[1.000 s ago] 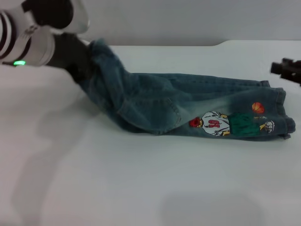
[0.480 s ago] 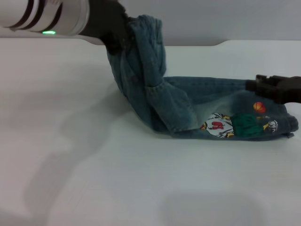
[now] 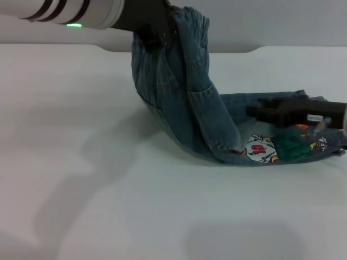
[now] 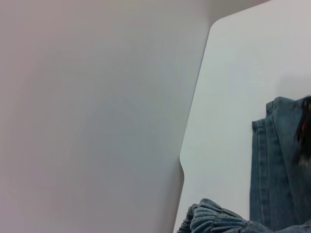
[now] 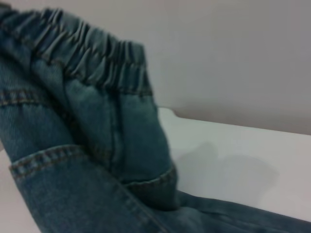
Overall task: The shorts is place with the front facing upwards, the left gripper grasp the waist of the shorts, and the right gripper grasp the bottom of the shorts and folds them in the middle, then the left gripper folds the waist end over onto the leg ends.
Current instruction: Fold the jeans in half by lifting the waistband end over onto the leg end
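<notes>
Looking down from the head view, you have the left gripper (image 3: 154,30) at about 11 o'clock, its fingers closed on the waist of the shorts (image 3: 187,21) and holding it raised above the worktop (image 3: 135,206). The shorts (image 3: 184,103) hang from that grip in a steep fold, running down toward 4 o'clock, where the lower legs lie flat. The cartoon print (image 3: 274,147) faces up near the leg ends (image 3: 333,145) at 3 o'clock.

The right gripper (image 3: 260,112) reaches in from the 3 o'clock edge, low over the flat leg section; it is not gripping the shorts, but you cannot tell whether its fingers are parted or closed.

The worktop's far edge runs just behind the lifted waist, with a step in its line toward 1 o'clock. Open worktop spreads from 6 through 9 o'clock. In the right wrist view the gathered waistband (image 5: 97,53) stands upright, a stitched pocket (image 5: 73,194) below it.
</notes>
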Tool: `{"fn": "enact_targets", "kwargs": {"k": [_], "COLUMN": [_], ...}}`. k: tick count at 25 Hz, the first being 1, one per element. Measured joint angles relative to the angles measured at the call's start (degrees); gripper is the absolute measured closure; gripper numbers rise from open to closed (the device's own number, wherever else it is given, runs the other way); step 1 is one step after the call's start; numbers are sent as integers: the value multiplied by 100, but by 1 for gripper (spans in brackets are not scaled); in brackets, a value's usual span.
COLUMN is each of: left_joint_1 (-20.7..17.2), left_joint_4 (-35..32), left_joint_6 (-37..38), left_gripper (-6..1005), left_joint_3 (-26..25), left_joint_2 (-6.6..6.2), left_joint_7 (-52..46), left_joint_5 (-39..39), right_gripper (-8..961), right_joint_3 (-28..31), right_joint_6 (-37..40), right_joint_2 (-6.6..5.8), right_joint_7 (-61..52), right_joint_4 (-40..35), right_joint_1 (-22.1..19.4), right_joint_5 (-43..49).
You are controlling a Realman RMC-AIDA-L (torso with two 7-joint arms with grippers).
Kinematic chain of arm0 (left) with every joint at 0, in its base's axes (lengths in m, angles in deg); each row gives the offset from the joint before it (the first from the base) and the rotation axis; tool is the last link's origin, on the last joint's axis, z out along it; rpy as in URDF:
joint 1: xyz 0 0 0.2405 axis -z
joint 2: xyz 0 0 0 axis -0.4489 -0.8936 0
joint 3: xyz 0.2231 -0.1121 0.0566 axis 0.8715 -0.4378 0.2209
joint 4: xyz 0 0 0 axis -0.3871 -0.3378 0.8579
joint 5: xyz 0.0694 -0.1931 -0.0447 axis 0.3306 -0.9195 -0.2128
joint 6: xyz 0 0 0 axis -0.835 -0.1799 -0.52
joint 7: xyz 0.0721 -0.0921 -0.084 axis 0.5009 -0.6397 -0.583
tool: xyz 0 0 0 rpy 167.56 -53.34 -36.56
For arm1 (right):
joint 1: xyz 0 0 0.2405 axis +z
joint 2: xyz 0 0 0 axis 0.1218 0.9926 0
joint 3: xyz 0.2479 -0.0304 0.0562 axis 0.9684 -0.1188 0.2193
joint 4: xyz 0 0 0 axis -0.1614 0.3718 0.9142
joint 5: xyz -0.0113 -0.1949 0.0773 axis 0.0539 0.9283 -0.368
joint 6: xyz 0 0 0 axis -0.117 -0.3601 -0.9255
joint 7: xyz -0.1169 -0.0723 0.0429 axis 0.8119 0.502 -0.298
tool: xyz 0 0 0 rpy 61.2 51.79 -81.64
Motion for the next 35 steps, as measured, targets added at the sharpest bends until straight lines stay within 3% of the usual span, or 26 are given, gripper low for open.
{"fn": "enact_targets", "kwargs": {"k": [14, 35], "left_joint_1": [114, 35], "left_joint_4": [-210, -537], "left_joint_6": [-2, -10], "left_gripper": [881, 883], "left_joint_3": [139, 384], "left_joint_2": [7, 9], "left_joint_7": [-11, -17], "left_joint_5": [8, 16], "right_gripper": [505, 505], "right_joint_3": [-347, -1111], "right_joint_6": [-47, 169], "right_joint_2": [23, 29], "right_joint_7": [-12, -205], "right_joint_4": [536, 845], "right_joint_1": [647, 1163], "right_joint_5": [-153, -908]}}
